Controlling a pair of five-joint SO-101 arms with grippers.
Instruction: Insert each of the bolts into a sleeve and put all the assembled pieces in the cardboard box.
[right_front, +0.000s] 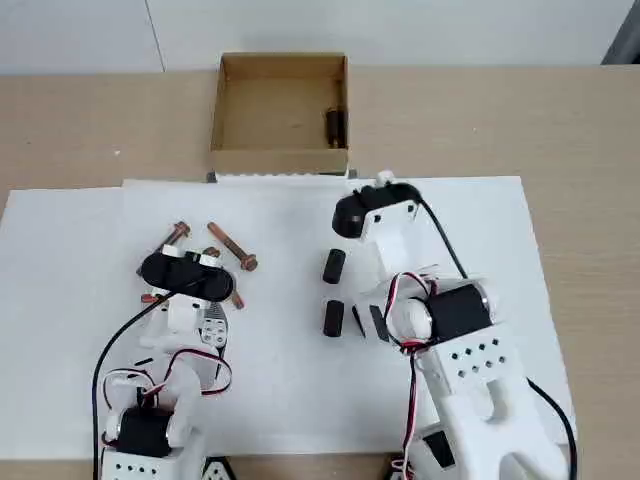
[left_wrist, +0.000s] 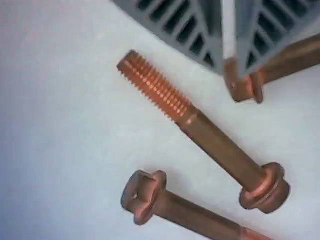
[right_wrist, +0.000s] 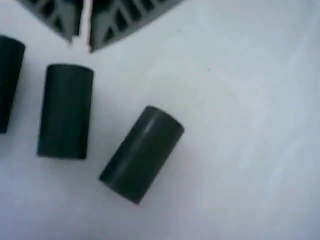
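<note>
left fingers (left_wrist: 229, 70): pretty much closed, just a thin slit between the two grey tips, gripping nothing. They hang low over the bolt pile at the left of the paper.
bolt by the tips (left_wrist: 280, 62): copper, runs off under one finger; its head sits right at that fingertip. Can't tell if they're actually touching.
middle bolt (left_wrist: 215, 145): lies flat, threaded end toward the fingers, flanged head away.
third bolt (left_wrist: 170, 207): flat too, just beside the middle one, its head end nearer the middle bolt's thread.
more bolts: from above, one (right_front: 232, 247) lies just past the left arm (right_front: 185, 310) and another (right_front: 178, 232) off to its side.
right fingers (right_wrist: 82, 42): same deal, nearly shut, nothing in them, hovering near the sleeves.
sleeves: dark cylinders on their sides. One (right_wrist: 65, 112) lies close to the tips, a tilted one (right_wrist: 141, 154) beside it, a third (right_wrist: 7, 82) at the edge.
cardboard box (right_front: 215, 110): past the paper's far edge, one dark assembled piece (right_front: 335, 125) against its right wall.
paper (right_front: 300, 390): white sheet on the wooden bench (right_front: 90, 120).
</note>
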